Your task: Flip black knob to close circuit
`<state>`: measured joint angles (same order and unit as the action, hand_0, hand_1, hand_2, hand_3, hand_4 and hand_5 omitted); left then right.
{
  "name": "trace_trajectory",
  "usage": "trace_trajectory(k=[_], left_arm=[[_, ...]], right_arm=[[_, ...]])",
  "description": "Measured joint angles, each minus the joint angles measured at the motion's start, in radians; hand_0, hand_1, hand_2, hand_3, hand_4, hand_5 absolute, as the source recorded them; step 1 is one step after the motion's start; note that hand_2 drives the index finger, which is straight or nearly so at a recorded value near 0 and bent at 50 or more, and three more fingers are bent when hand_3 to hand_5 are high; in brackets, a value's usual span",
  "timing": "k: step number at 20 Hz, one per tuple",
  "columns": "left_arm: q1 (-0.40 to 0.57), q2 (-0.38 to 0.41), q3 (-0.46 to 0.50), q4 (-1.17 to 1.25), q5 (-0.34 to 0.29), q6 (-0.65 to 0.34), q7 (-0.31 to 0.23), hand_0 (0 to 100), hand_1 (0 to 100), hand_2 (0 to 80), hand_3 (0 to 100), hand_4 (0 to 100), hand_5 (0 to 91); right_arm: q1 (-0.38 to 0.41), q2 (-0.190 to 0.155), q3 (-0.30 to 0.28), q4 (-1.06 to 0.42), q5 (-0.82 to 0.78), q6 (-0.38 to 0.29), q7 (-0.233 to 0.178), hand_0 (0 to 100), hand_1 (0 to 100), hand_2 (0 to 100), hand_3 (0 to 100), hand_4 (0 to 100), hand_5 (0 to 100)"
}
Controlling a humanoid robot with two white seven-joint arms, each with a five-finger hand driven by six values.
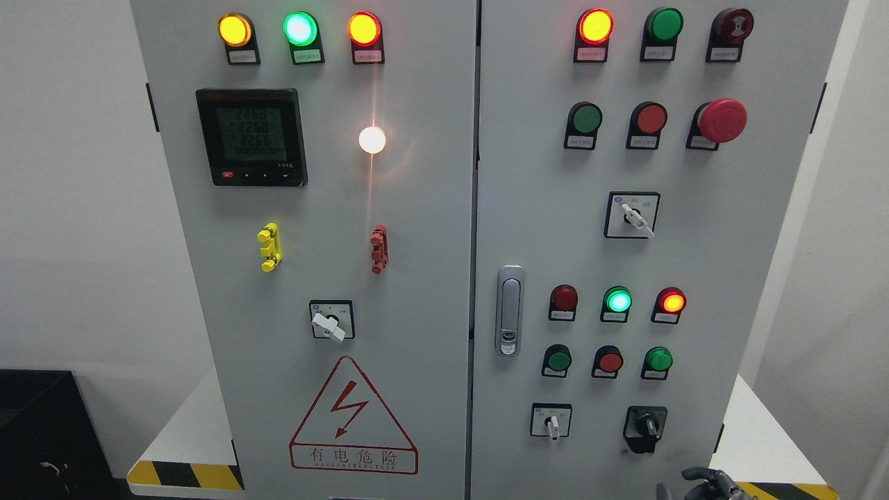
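Grey cabinet (417,278), black knob (647,425) low right; right hand (705,482) at bottom edge, fingers' state unclear

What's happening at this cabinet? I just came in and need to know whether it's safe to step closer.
Nothing is being handled yet. A robot hand is just showing at the bottom edge, right of the middle, below the black knob on the right door's lower right, and not touching it. Its fingers are too cut off to judge. Several indicator lamps are lit, including the green lamp on the right door.
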<state>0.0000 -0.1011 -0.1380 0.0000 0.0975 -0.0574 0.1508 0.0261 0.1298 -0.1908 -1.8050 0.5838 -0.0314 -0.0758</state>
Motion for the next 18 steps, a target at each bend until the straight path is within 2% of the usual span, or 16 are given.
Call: trace_trajectory(k=[2, 9, 15, 18], left_arm=[[0.0, 0.0, 0.0, 0.0, 0.0, 0.0, 0.0, 12, 56, 0.0, 0, 0, 0.0], [0.0, 0.0, 0.0, 0.0, 0.0, 0.0, 0.0, 12, 56, 0.0, 0, 0, 0.0], [0.0, 0.0, 0.0, 0.0, 0.0, 0.0, 0.0, 12, 56, 0.0, 0, 0, 0.0], [0.0, 0.0, 0.0, 0.0, 0.0, 0.0, 0.0, 12, 56, 0.0, 0, 0, 0.0]], right_arm=[[0.018, 0.0, 0.005, -0.017, -0.109, -0.016, 0.001, 0, 2, 9, 24, 23, 20], [0.079, -0.001, 0.041, -0.083, -0.414, -0.03, 0.075, 0, 0, 1, 17, 19, 17], [0.14, -0.002, 0.06, -0.135, -0.565, -0.061, 0.153, 0, 0, 0, 13, 13, 11], [0.171, -0.002, 0.067, -0.158, -0.612, -0.074, 0.177, 0, 0, 0, 11, 12, 9]])
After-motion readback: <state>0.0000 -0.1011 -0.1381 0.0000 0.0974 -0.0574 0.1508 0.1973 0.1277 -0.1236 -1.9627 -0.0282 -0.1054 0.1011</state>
